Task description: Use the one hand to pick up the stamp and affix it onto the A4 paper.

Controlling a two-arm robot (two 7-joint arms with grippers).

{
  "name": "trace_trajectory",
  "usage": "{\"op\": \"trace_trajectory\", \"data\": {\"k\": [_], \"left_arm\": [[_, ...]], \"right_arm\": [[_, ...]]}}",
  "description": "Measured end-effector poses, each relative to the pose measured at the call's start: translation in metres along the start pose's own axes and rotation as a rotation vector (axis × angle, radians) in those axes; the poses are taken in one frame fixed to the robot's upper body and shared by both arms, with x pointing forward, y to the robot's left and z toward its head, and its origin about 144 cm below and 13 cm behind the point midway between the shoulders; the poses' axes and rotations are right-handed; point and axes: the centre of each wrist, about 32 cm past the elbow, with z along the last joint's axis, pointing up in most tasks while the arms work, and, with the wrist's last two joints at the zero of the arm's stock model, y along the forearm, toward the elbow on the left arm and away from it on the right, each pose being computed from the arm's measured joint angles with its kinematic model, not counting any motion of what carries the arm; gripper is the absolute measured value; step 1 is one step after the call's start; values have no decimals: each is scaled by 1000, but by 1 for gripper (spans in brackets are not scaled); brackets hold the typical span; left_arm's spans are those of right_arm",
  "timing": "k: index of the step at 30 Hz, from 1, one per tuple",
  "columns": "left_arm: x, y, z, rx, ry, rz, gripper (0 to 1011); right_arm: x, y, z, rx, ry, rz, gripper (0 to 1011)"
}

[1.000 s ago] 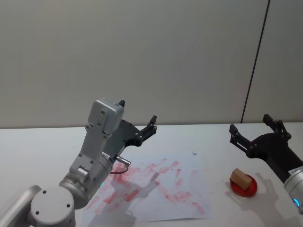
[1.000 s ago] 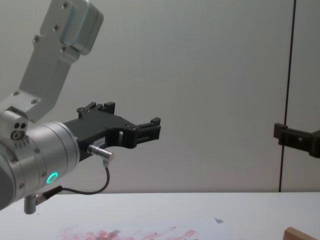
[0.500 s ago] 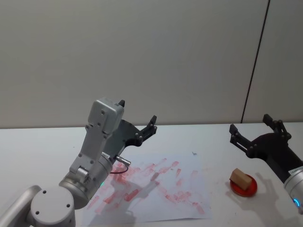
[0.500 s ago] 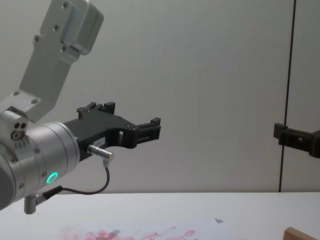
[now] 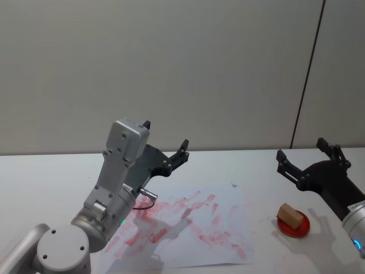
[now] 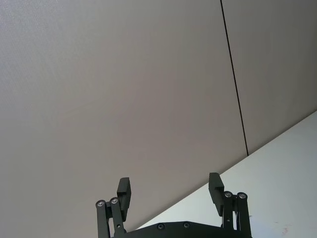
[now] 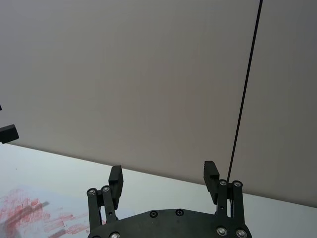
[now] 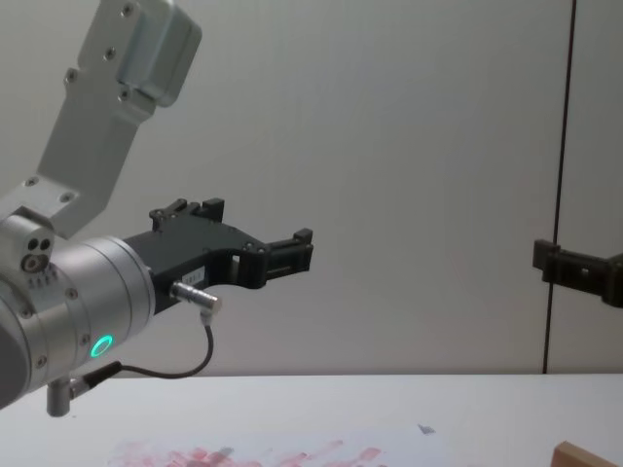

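Right pincer [image 5: 300,149] hangs wide open and empty in the head view, just behind the stamp [image 5: 290,216]. The stamp rests on a red ink pad [image 5: 300,228], right of the A4 paper [image 5: 228,200]. Nothing has moved in the last second, so I judge the pickup not yet begun. Left pincer [image 5: 166,136] idles spread above the sheet.

Right wrist view: nothing lies between the spread fingers.

Chest view: white table [image 8: 389,409] and a plain grey wall [image 8: 389,146].

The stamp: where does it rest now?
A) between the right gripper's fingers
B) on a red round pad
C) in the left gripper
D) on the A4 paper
B: the stamp lies on the red round pad, beside the A4 paper, near the open right gripper.
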Motion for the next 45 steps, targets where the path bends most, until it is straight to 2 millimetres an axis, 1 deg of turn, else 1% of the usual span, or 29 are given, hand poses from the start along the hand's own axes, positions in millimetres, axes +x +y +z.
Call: {"op": "trace_trajectory", "data": {"k": [8, 13, 20, 26, 34, 45], "left_arm": [[0, 0, 0, 0, 0, 0, 1001], [0, 0, 0, 0, 0, 0, 1001], [0, 0, 0, 0, 0, 0, 1002], [0, 0, 0, 0, 0, 0, 1002], [0, 0, 0, 0, 0, 0, 1001], [0, 0, 0, 0, 0, 0, 1001]], "right_arm": [[4, -5, 1, -19, 5, 5, 1001], [9, -15, 0, -59, 7, 5, 1001], [17, -33, -7, -146, -2, -3, 1001], [19, -40, -13, -203, -20, -14, 1001], [20, -38, -24, -274, -55, -30, 1001], [17, -27, -38, -343, -81, -30, 1001]]}}
